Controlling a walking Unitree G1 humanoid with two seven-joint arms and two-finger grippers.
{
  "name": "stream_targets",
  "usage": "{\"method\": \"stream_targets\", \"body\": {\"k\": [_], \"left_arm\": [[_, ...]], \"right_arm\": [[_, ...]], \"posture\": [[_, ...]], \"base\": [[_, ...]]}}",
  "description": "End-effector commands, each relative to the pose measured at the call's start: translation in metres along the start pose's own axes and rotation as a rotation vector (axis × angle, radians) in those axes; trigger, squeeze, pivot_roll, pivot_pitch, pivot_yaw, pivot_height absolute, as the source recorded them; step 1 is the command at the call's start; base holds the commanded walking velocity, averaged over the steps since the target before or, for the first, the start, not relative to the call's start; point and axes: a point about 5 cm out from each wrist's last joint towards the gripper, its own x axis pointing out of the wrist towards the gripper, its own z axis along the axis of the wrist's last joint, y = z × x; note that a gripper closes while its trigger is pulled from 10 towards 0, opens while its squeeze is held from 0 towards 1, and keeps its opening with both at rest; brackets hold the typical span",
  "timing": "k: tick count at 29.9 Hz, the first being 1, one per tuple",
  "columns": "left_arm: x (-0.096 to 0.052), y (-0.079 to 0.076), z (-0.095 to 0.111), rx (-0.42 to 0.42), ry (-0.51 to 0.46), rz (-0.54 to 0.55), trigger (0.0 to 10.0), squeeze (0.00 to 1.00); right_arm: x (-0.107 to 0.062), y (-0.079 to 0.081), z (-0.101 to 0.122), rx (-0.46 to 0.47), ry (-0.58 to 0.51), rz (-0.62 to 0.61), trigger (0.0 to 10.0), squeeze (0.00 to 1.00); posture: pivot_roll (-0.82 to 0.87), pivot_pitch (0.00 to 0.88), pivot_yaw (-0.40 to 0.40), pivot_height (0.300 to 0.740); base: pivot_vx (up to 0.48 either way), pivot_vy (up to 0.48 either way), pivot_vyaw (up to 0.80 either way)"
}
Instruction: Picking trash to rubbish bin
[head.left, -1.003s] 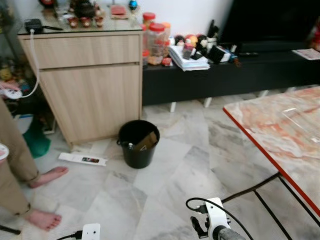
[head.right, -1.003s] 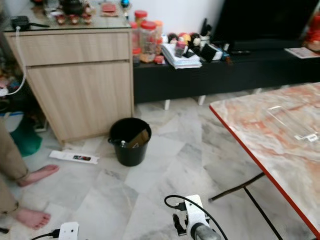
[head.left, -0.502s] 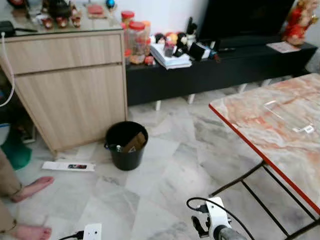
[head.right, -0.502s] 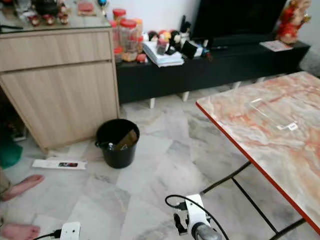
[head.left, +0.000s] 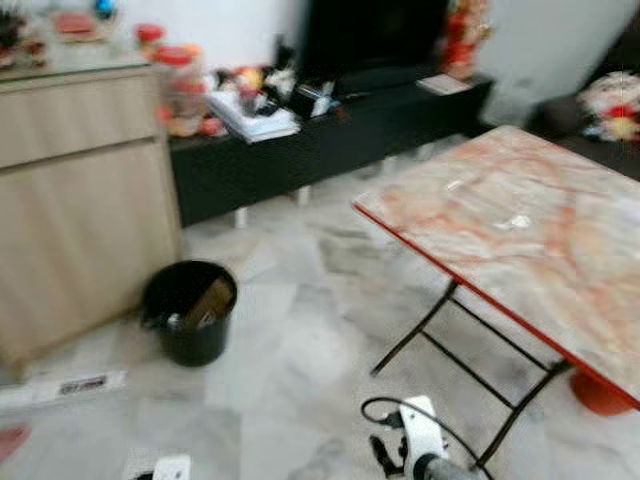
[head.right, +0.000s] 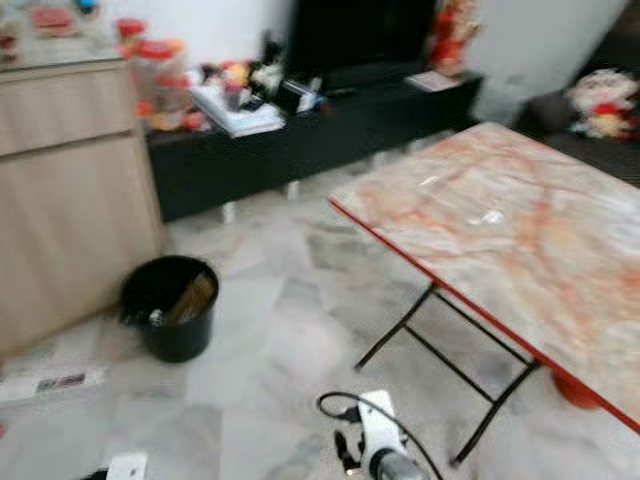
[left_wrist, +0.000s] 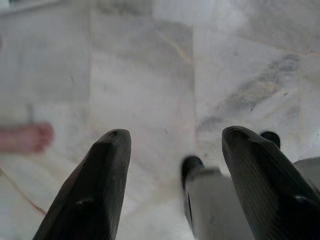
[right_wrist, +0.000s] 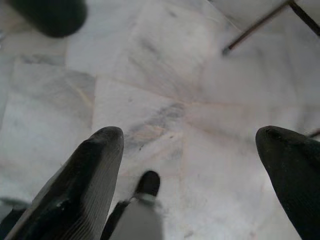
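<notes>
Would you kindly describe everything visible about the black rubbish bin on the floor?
The black rubbish bin is a small round bucket, plastic by the look of it, standing upright on the pale marble floor. It sits just in front of the wooden cabinet, apart from the folding table. Its top is open, and a brown cardboard-like piece leans inside against the rim. The picture is blurred, so finer detail cannot be made out.

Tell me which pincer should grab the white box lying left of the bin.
Left, likely. The white box lies on the robot's left, left of the bin; the left pincer is open and empty.
</notes>
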Motion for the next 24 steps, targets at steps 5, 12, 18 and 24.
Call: {"method": "stream_targets", "body": {"k": [5,12,18,24], "left_arm": [[0.0,-0.0103,0.0003,-0.005,0.008,-0.024,10.0,0.0],[0.0002,-0.0102,0.0011,0.006,0.005,-0.024,10.0,0.0],[0.0003,-0.0102,0.0014,0.009,0.004,-0.026,10.0,0.0],[0.0003,-0.0102,0.0016,0.011,0.003,-0.023,10.0,0.0]], "right_arm": [[-0.0033,-0.0102,-0.0076,0.001,0.024,-0.033,10.0,0.0],[-0.0032,-0.0101,-0.0072,0.002,0.023,-0.033,10.0,0.0],[-0.0031,-0.0099,-0.0069,0.003,0.023,-0.034,10.0,0.0],[-0.0029,-0.0096,-0.0063,0.0,0.023,-0.031,10.0,0.0]], "posture": [[0.05,0.0,-0.107,0.74],[0.05,0.0,-0.105,0.74],[0.05,0.0,-0.105,0.74],[0.05,0.0,-0.106,0.74]], "base": [[0.0,0.0,-0.8],[0.0,0.0,-0.8],[0.0,0.0,-0.8],[0.0,0.0,-0.8]]}}
